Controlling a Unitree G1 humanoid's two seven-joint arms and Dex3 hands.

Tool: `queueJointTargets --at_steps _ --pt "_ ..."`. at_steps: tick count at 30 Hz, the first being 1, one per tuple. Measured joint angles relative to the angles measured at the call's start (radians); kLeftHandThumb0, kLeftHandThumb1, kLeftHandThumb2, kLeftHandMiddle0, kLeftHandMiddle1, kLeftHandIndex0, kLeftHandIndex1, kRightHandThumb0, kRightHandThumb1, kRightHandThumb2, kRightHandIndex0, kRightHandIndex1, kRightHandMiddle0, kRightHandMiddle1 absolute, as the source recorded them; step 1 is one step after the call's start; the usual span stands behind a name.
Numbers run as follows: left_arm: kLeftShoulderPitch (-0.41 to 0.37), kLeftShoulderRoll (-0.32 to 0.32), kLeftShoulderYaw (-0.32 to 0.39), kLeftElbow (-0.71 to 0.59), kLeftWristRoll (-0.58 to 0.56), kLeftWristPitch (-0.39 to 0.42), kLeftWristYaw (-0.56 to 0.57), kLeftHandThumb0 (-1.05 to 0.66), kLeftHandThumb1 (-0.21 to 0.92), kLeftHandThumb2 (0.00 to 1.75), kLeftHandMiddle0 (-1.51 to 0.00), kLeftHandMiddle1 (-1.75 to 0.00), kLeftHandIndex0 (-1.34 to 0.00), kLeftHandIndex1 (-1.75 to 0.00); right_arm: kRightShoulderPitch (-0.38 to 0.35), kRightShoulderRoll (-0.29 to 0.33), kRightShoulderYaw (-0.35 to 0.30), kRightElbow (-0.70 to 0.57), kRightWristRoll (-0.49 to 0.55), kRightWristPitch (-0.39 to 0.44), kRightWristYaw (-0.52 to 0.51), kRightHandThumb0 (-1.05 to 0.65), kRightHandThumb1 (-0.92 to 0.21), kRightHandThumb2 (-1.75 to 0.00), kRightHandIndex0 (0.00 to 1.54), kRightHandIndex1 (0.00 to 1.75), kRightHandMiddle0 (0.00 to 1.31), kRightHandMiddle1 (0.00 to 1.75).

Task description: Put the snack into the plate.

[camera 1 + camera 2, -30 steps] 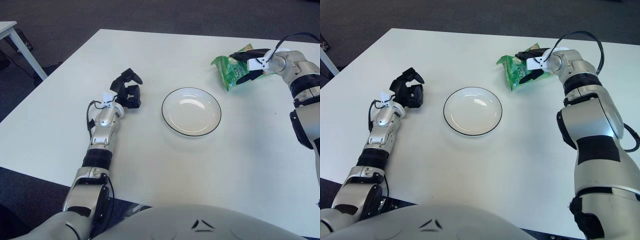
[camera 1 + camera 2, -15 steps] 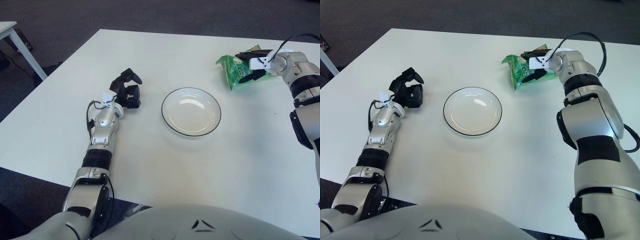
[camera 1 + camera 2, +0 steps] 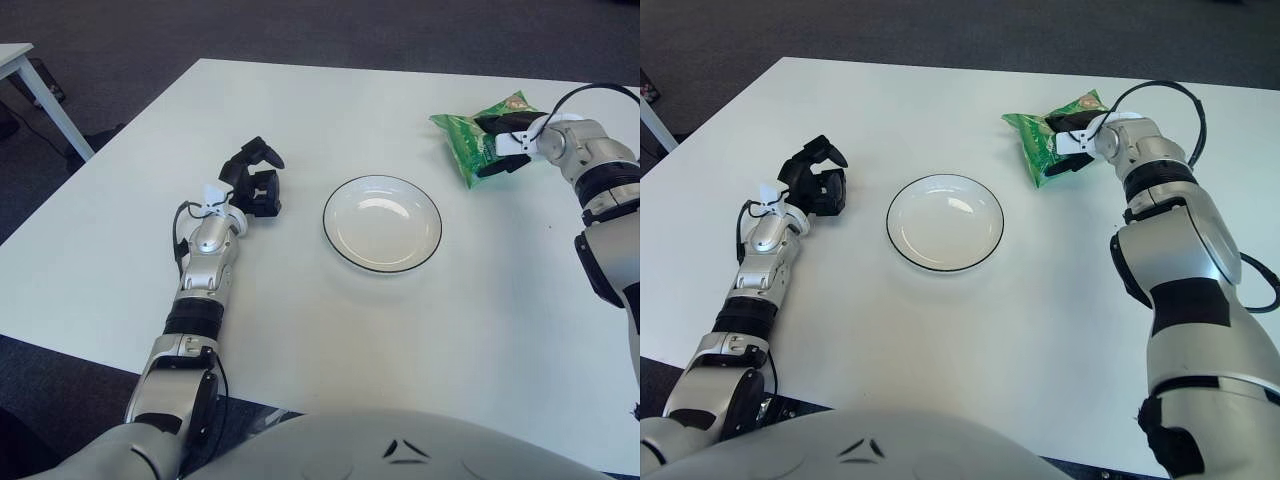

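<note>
White desk [image 3: 300,320] under you: green crinkly snack bag [image 3: 468,142] sits far right, beyond the round white black-rimmed plate [image 3: 382,222]. Your right hand [image 3: 507,142] has fingers spread over the bag. Left hand [image 3: 254,180] left of plate, fingers curled, empty.

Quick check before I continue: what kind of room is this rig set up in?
Probably an office or lab: a plain white table, dark grey carpet, and a second white table's corner at the far left.
</note>
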Motion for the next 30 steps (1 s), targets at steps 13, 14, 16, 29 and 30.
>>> queueJointTargets --at_steps 13,14,16,29,30 --pt "-0.008 0.000 -0.006 0.018 0.020 -0.037 0.013 -0.49 0.28 1.36 -1.25 -1.75 -0.64 -1.75 0.047 0.002 0.037 0.001 -0.001 0.002 -0.171 -0.87 -0.84 -0.40 0.01 0.20 0.00 0.93" --pt "-0.008 0.000 -0.007 0.018 0.022 -0.039 0.016 -0.49 0.28 1.36 -1.25 -1.75 -0.64 -1.75 0.052 0.002 0.038 0.001 -0.001 0.002 -0.188 -0.83 -0.81 -0.44 0.00 0.29 0.00 1.04" --pt "-0.008 0.000 -0.009 0.018 0.031 -0.042 0.022 -0.49 0.28 1.36 -1.24 -1.75 -0.64 -1.75 0.059 0.001 0.040 0.001 -0.001 0.002 -0.225 -0.62 -0.58 -0.71 0.00 0.83 0.06 1.35" --pt "-0.013 0.000 -0.023 0.028 0.052 -0.061 0.044 -0.49 0.28 1.36 -1.23 -1.75 -0.64 -1.75 0.095 -0.001 0.041 -0.001 -0.001 0.019 -0.518 -0.01 -0.05 -1.49 0.85 1.34 0.73 1.74" --pt "-0.014 0.000 -0.024 0.030 0.055 -0.064 0.046 -0.49 0.28 1.36 -1.23 -1.75 -0.64 -1.75 0.096 -0.001 0.036 -0.002 0.003 0.021 -0.528 -0.01 -0.04 -1.50 0.87 1.33 0.73 1.74"
